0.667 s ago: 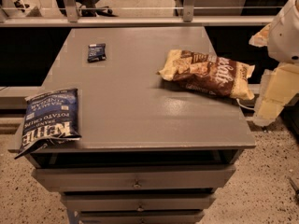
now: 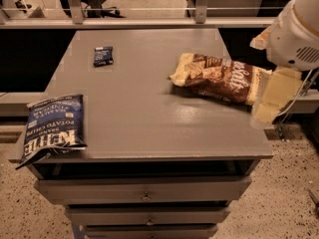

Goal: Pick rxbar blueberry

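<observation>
On table (image 2: 149, 128): one rxbar blueberry (image 2: 103, 56), two chip bags (image 2: 52, 126) (image 2: 219, 76); right-edge end effector (image 2: 271, 101), state unclear.

The tool (image 2: 271, 101) is seen at the right edge of the worktop (image 2: 144, 113), and the right end of the brown chip bag (image 2: 214, 76) is covered by it. The arm (image 2: 296, 34) above is cut off by the right and top edges. The print on the small blue snack bar (image 2: 103, 56) is too small to be read. The lowest drawers (image 2: 147, 220) are cut off by the bottom edge.
</observation>
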